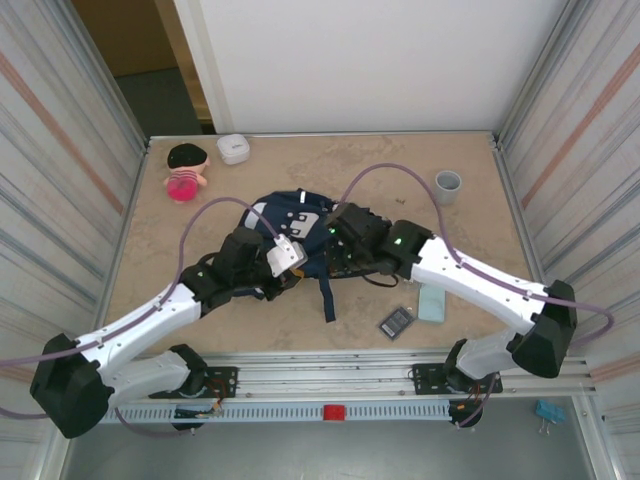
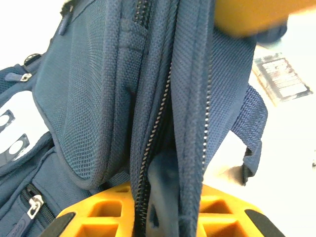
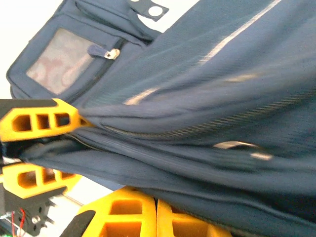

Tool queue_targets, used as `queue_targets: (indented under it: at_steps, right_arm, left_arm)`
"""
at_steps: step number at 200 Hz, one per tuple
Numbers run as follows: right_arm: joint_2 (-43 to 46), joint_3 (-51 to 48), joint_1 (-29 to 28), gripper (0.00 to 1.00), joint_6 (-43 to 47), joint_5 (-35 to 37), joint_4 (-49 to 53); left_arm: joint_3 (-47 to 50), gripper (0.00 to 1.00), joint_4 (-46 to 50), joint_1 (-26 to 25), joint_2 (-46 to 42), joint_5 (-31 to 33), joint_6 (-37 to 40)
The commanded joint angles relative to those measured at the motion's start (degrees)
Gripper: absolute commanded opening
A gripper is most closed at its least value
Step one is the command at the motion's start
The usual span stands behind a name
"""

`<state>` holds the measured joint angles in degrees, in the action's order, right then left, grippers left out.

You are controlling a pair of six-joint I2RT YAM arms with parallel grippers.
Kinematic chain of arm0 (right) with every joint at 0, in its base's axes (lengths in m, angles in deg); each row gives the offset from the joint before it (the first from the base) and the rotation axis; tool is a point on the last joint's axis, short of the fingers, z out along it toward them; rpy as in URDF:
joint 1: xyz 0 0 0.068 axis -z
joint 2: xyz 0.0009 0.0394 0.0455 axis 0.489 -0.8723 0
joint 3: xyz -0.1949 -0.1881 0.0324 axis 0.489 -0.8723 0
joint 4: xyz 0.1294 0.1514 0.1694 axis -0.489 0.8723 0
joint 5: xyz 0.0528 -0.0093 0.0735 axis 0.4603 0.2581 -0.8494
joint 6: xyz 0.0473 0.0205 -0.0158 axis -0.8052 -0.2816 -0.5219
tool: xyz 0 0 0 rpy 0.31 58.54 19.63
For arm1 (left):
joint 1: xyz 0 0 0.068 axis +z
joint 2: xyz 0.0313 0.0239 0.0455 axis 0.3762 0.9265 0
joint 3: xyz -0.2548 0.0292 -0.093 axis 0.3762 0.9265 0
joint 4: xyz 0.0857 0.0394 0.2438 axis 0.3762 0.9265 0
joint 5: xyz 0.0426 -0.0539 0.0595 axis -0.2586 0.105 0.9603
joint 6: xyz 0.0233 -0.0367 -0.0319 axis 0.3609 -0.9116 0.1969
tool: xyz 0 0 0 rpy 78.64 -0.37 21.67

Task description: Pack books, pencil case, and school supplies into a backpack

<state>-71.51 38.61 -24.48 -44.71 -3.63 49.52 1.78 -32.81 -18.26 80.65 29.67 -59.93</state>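
The left fingers [image 2: 165,207] are set narrow, clamped on a folded zipper edge of the backpack [image 2: 89,98]. The navy cloth stands up between the two orange halves. The right fingers [image 3: 156,217] are drawn almost together under another fold of the same bag. They seem to pinch it, though the cloth hides their tips.

Seen from above, the two pairs of fingers sit just beside each other at the near side of the backpack. The bag spreads away beyond them in the middle of the tabletop [image 1: 500,215].

To the right of the right fingers, toward the arm bases, lies the pencil case [image 1: 432,302]. Just beside it is the dark grey gridded rectangle [image 1: 396,322]. Both are apart from the bag.

Well beyond the fingers stand a grey cup [image 1: 447,185] on the right, and a white rounded box [image 1: 233,148] and a small doll [image 1: 185,170] on the left.
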Motion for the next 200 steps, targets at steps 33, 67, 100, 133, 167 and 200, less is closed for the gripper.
queue_targets:
  at_steps: [33, 67, 100, 133, 167, 200]
  right_arm:
    - [6.14, 0.04, 14.11, 0.00, 12.69, -12.87, 12.15]
    - [5.99, -2.08, 16.23, 0.00, 15.60, -29.37, 6.84]
    - [4.97, -1.51, 16.32, 0.00, 14.69, -39.95, 3.70]
    - [3.85, -0.77, 16.32, 0.00, 11.88, -47.65, 2.66]
    - [3.13, 0.64, 16.37, 0.00, 10.91, -49.51, 5.37]
    - [3.40, 1.05, 19.15, 0.00, 14.03, -39.84, 12.14]
  left_arm:
    - [-1.26, 0.06, 8.66, 2.75, -5.58, 3.66, 7.30]
    - [-0.12, 0.36, 8.20, 3.71, -9.19, 0.14, 9.40]
    - [-3.59, 0.69, 8.14, -0.61, -10.92, -0.18, 9.26]
    - [-9.32, 0.71, 6.91, -11.22, -5.71, 6.75, 12.00]
    - [-9.07, 0.49, -1.05, -14.09, 1.95, 10.75, 10.25]
    - [-7.24, 0.05, 0.35, -13.87, 1.62, 10.00, 12.99]
